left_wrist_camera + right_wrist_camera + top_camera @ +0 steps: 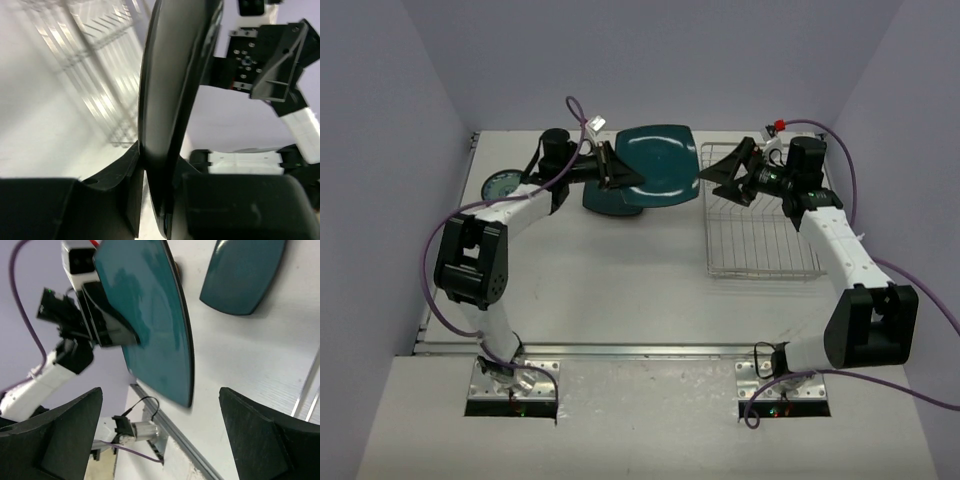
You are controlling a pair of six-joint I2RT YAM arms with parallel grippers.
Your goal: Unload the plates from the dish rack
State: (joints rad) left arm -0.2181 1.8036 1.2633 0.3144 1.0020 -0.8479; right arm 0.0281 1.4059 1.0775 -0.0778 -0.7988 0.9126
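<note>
Dark-teal plate is hanging pinched by its edge in my left gripper; my right gripper is gaping beside it.

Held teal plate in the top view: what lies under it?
A second dark-teal plate lies on the table, its far part covered by the held plate. Anything else beneath is hidden.
</note>
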